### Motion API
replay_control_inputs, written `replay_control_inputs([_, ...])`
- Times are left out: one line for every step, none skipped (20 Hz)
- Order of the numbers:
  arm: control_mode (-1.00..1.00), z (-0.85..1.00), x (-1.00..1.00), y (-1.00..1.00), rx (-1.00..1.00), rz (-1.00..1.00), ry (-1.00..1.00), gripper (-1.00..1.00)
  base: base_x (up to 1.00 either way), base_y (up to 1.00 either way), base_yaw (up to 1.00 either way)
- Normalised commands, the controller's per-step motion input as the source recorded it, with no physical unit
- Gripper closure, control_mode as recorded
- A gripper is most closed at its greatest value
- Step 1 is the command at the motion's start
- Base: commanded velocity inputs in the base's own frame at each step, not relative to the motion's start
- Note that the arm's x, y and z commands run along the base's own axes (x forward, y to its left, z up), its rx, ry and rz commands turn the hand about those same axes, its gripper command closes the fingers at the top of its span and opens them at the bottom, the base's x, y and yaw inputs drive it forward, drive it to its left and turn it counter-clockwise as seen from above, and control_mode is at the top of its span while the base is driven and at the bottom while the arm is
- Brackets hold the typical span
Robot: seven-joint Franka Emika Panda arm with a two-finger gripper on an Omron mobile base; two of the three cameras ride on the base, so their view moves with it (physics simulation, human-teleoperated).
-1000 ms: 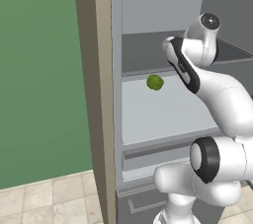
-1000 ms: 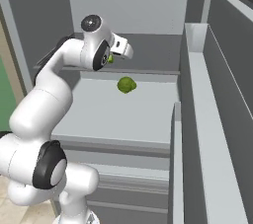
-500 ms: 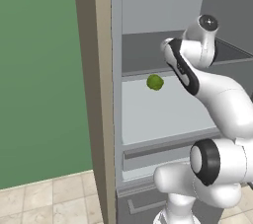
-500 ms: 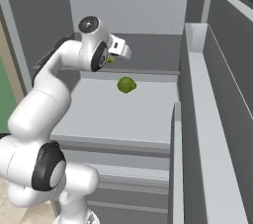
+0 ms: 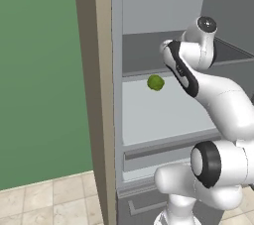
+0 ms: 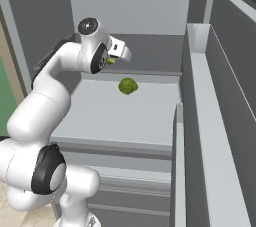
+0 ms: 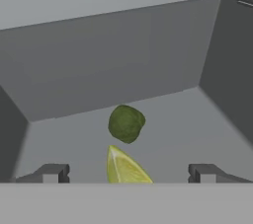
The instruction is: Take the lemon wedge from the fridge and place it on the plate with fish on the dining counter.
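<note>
The fridge [image 5: 116, 30] stands open with pale grey shelves [image 6: 115, 116] inside. My gripper [image 7: 127, 173] is open, its two dark fingertips [image 7: 49, 172] far apart at the bottom of the hand view. The lemon wedge [image 7: 124, 166], yellow-green and pointed, lies between them, touching neither. In the right base view my gripper [image 6: 121, 53] reaches into the fridge above the shelf, with a sliver of the lemon wedge [image 6: 111, 61] just beside it. The plate with fish and the dining counter are out of view.
A round green ball-like fruit [image 7: 126, 123] sits just beyond the wedge; it rests mid-shelf in the base views [image 6: 128, 85] [image 5: 155, 82]. The fridge door with its bins [image 6: 200, 121] stands open on the right. A beige cabinet side [image 5: 92, 95] flanks the fridge's left.
The hand has crept slightly left and down. The green fruit has not moved.
</note>
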Motion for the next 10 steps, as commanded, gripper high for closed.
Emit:
replay_control_inputs([-1.0,-0.2,0.0,0.01,0.0,0.02,0.0,1.0,0.0,0.0,0.0])
replay_control_inputs([-1.0,-0.08,0.01,0.0,0.0,0.0,0.0,1.0,0.0,0.0,0.0])
replay_control_inputs([-1.0,0.0,0.04,0.0,0.0,0.0,0.0,1.0,0.0,0.0,0.0])
replay_control_inputs([-1.0,0.0,0.0,0.0,0.0,0.0,0.0,1.0,0.0,0.0,0.0])
replay_control_inputs([-1.0,0.0,0.0,0.0,0.0,0.0,0.0,1.0,0.0,0.0,0.0])
replay_control_inputs([-1.0,0.0,0.0,0.0,0.0,0.0,0.0,1.0,0.0,0.0,0.0])
replay_control_inputs([-1.0,0.0,0.03,0.0,0.0,0.0,0.0,1.0,0.0,0.0,0.0])
replay_control_inputs([-1.0,0.0,0.02,0.0,0.0,0.0,0.0,1.0,0.0,0.0,0.0])
replay_control_inputs([-1.0,0.0,0.0,0.0,0.0,0.0,0.0,1.0,0.0,0.0,0.0])
replay_control_inputs([-1.0,0.0,0.0,0.0,0.0,0.0,0.0,1.0,0.0,0.0,0.0])
